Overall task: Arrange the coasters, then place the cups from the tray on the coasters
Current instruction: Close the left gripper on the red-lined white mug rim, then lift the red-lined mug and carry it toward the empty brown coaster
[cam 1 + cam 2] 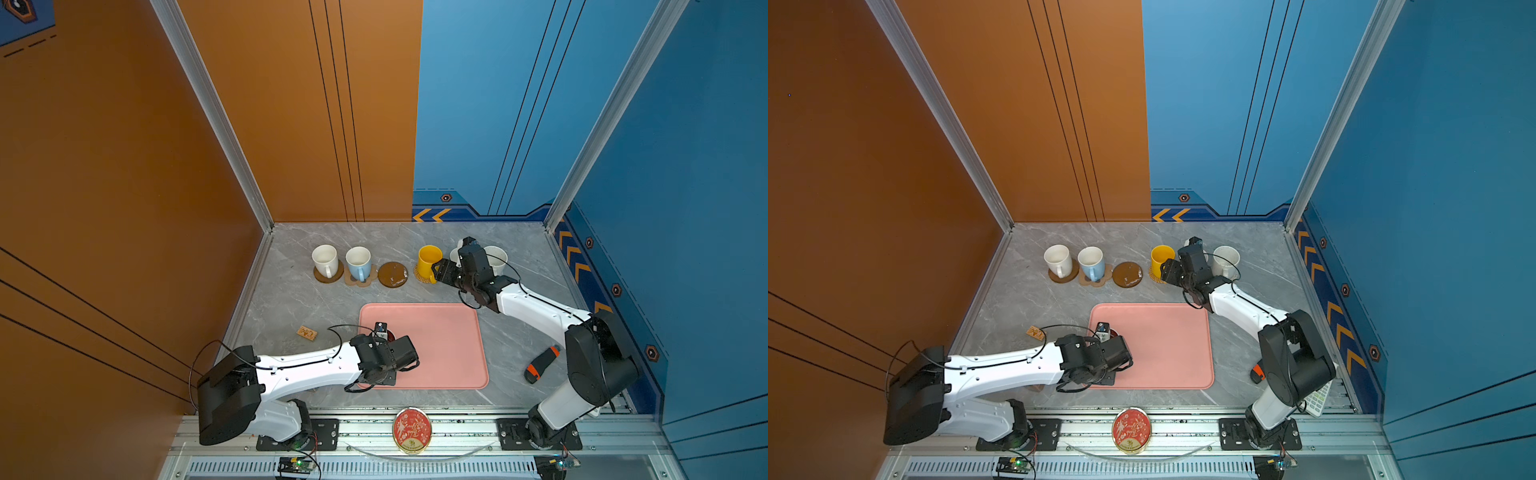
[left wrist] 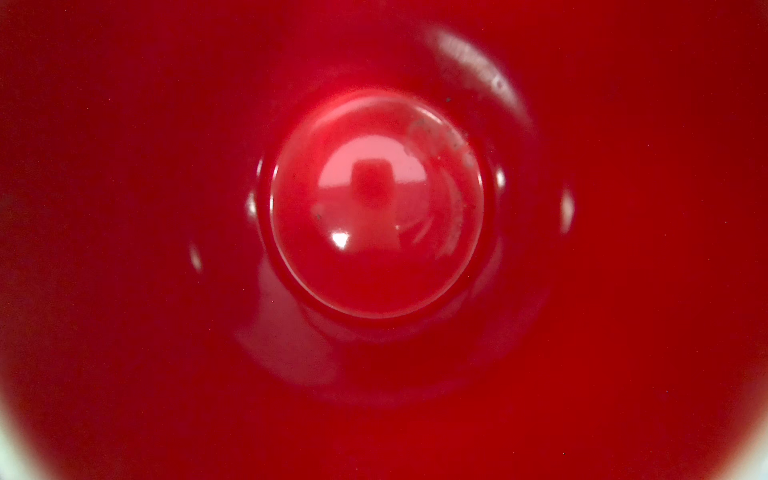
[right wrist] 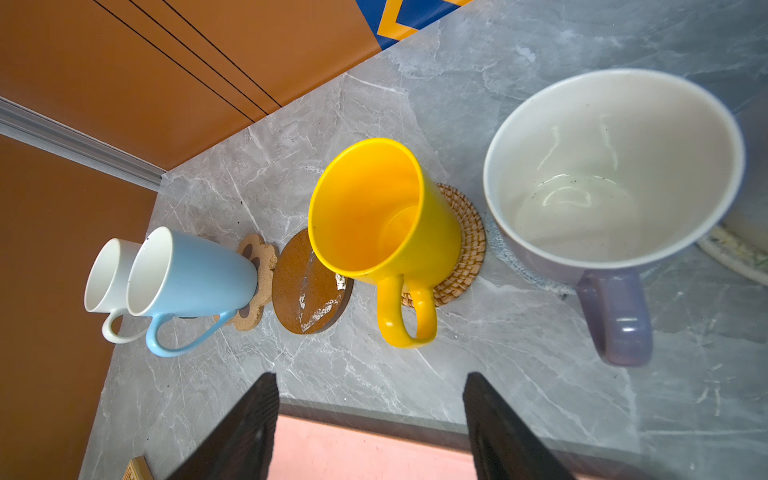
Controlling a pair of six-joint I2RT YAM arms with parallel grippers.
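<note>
Along the back of the table, a white cup (image 1: 325, 258) stands on a brown disc coaster and a light blue cup (image 1: 358, 262) on the paw-shaped coaster (image 3: 254, 253). Beside them a brown disc coaster (image 1: 392, 274) lies bare. The yellow cup (image 3: 374, 216) sits on the rattan coaster (image 3: 469, 249), with the lavender cup (image 3: 615, 166) and a cream cup (image 1: 496, 257) further right. My right gripper (image 3: 370, 415) hangs open before the yellow cup's handle. Over the pink tray (image 1: 440, 345), my left gripper's fingers are hidden. Its camera looks straight into the red-inside cup (image 2: 374, 203).
A red-and-gold tin (image 1: 411, 430) sits on the front rail. A black-and-orange tool (image 1: 540, 363) lies right of the tray, and a small wooden block (image 1: 306, 332) left of it. Walls close in the back and both sides.
</note>
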